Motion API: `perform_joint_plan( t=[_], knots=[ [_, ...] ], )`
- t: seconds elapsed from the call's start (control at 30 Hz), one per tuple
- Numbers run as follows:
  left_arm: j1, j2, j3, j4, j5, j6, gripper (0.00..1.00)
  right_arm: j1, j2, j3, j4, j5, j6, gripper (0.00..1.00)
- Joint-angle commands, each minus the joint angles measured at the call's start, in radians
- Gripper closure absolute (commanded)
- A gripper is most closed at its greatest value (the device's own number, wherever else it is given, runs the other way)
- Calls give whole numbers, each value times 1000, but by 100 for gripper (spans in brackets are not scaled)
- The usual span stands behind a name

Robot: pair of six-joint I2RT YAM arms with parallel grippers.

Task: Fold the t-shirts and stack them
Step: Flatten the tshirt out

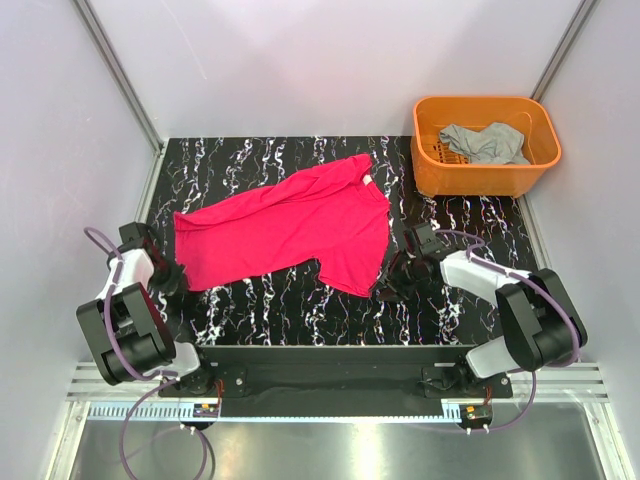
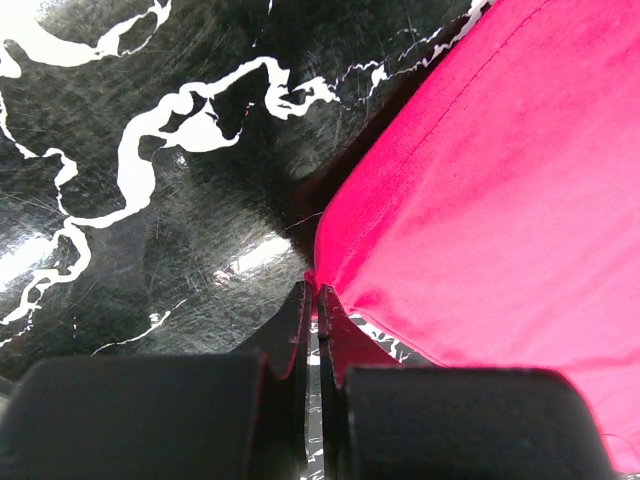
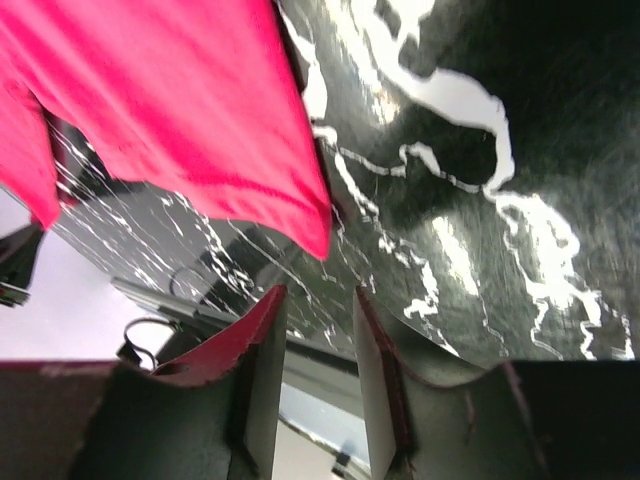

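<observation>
A red t-shirt lies spread and skewed on the black marble table. My left gripper sits at the shirt's near-left corner. In the left wrist view the gripper is shut, and the tips pinch the corner of the red t-shirt. My right gripper is at the shirt's near-right corner. In the right wrist view the gripper is open and empty, and the pointed corner of the red shirt hangs just beyond the tips without touching them. A grey t-shirt lies crumpled in the basket.
An orange plastic basket stands at the table's back right corner. Bare marble table shows in front of the shirt and to the right of it. Grey walls enclose the table on three sides.
</observation>
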Motion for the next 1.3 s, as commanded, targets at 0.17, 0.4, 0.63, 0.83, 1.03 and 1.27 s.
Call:
perform_joint_plan(
  t=[0.17, 0.4, 0.63, 0.83, 1.03, 1.27],
  knots=[
    [-10, -21, -1, 33, 42, 31, 100, -4, 32, -48, 158, 30, 89, 59],
    [-12, -38, 2, 30, 40, 57, 100, -2, 98, -48, 180, 31, 82, 64],
    [-14, -50, -13, 30, 43, 49, 100, -2, 139, -46, 200, 28, 82, 66],
    [-14, -61, -12, 31, 45, 38, 100, -2, 159, -63, 218, 34, 85, 76],
    [-18, -75, -7, 30, 43, 19, 100, -4, 164, -40, 232, 34, 44, 100],
    [-120, -187, 85, 28, -1, -38, 100, -45, -55, 152, 42, 118, -98, 100]
  ],
)
